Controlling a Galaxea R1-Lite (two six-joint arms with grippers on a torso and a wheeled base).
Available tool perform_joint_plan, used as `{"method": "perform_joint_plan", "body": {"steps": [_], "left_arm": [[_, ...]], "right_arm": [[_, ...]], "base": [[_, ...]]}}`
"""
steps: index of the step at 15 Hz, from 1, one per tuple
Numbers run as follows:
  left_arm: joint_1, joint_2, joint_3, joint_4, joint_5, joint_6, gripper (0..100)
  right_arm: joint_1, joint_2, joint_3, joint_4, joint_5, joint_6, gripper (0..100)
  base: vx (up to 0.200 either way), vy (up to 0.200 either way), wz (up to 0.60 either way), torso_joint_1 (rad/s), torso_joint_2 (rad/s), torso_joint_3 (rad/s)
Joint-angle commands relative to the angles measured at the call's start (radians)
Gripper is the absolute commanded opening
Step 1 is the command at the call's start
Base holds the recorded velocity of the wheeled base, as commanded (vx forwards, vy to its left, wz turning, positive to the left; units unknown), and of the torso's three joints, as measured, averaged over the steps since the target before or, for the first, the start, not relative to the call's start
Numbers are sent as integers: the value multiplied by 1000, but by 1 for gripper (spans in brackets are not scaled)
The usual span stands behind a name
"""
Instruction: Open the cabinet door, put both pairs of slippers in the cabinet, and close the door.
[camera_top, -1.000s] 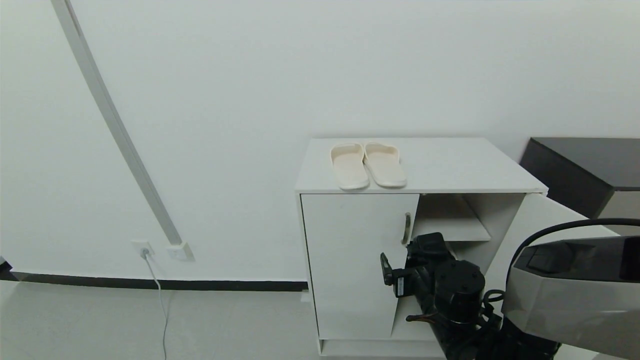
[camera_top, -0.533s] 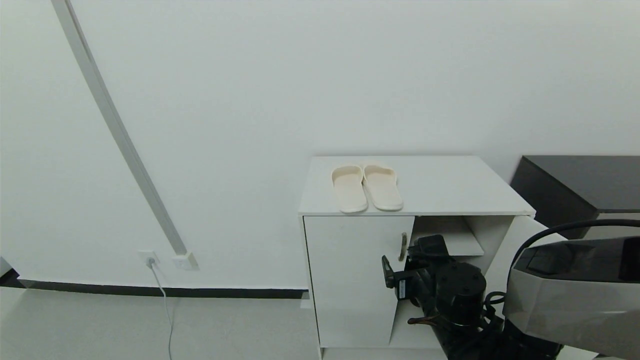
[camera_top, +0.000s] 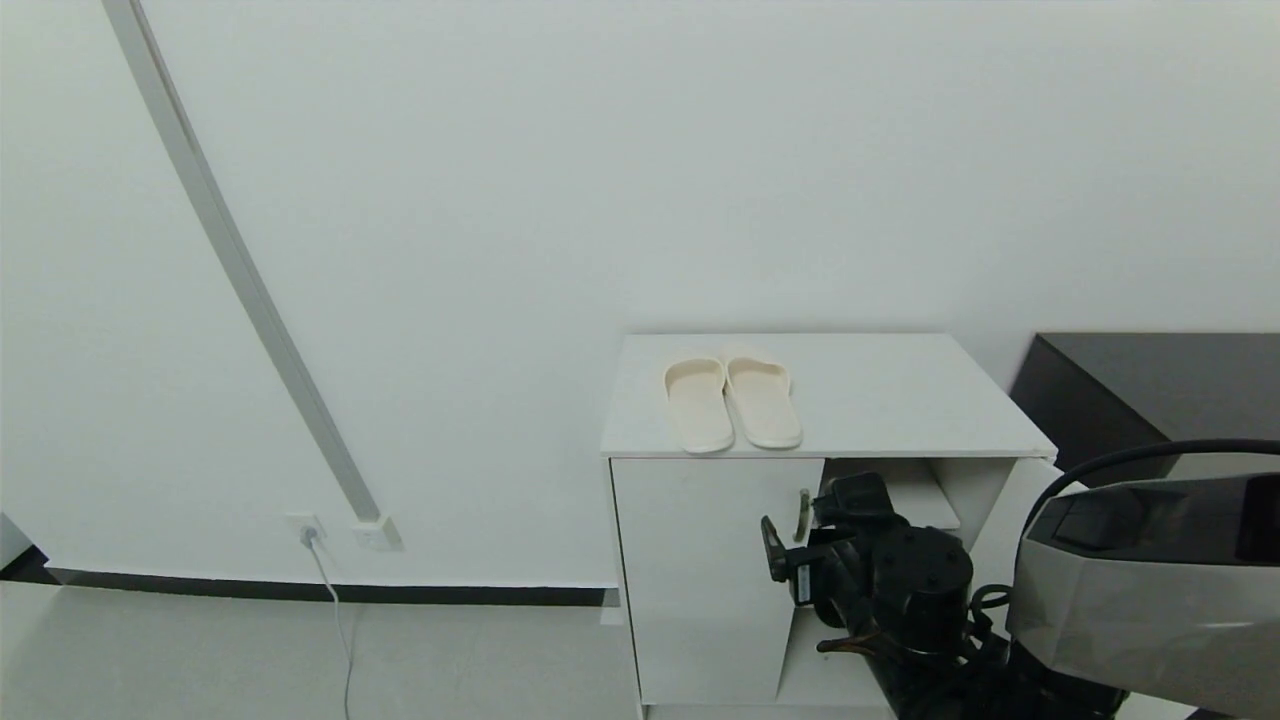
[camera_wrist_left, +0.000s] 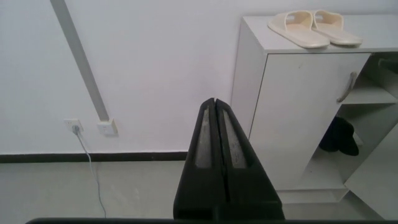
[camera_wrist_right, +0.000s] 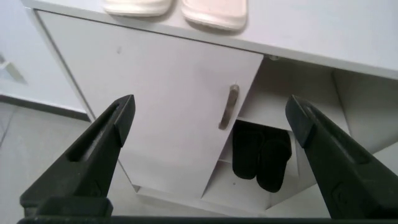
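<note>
The jaws of the left gripper (camera_wrist_left: 215, 102) are pressed together with no gap and nothing between them, held in the air well short of the cabinet and facing its left side and front. The jaws of the right gripper (camera_wrist_right: 210, 102) stand wide apart, holding nothing, in front of the cabinet at about the height of its door handle.

The white two-door wooden cabinet (camera_top: 900, 400) stands against the wall, at about 5 o'clock in the head view. Its left door (camera_top: 700, 570) is shut, with a slim metal handle (camera_top: 802, 513) along its inner edge. The right door (camera_top: 1015, 510) is swung open toward 4 o'clock.

A pair of cream open-toed rubber slippers (camera_top: 732, 402) lies flat on the cabinet top, side by side and touching, on its 9 o'clock half with one end of each at the front edge. A pair of black slippers (camera_wrist_right: 261, 158) sits inside the open right half, below the inner shelf (camera_wrist_left: 367, 94), side by side.

At 3 o'clock of the cabinet is a black-topped piece of furniture (camera_top: 1150, 380). At 9 o'clock, a slanting grey cable duct (camera_top: 240, 270) runs down the wall to a white socket (camera_top: 305, 527) with a cord (camera_top: 340, 630) hanging to the floor.
</note>
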Motion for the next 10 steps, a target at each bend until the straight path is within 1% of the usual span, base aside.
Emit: {"method": "perform_joint_plan", "body": {"steps": [1,4,5,6,7,8,9,10], "left_arm": [[0,1,0,1,0,3,0],[0,1,0,1,0,2,0],[0,1,0,1,0,2,0],[0,1,0,1,-1,3,0],[0,1,0,1,-1,3,0],[0,1,0,1,-1,3,0],[0,1,0,1,-1,3,0],[0,1,0,1,-1,3,0]], "right_arm": [[0,1,14,-1,14,-1,100],[6,-19,3,-1,23,-14,100],[9,-45,-29,-1,35,-17,100],[4,-78,-96,78,40,-17,100],[1,-123,-155,217,40,5,100],[1,-154,-205,331,40,46,100],[4,-175,-286,461,40,105,100],[4,-197,-336,558,40,143,100]], "base": [[0,0,0,66,-154,-71],[0,0,0,9,-17,-12],[0,0,0,0,0,0],[0,0,0,0,0,0],[0,0,0,0,0,0],[0,0,0,0,0,0],[0,0,0,0,0,0],[0,0,0,0,0,0]]}}
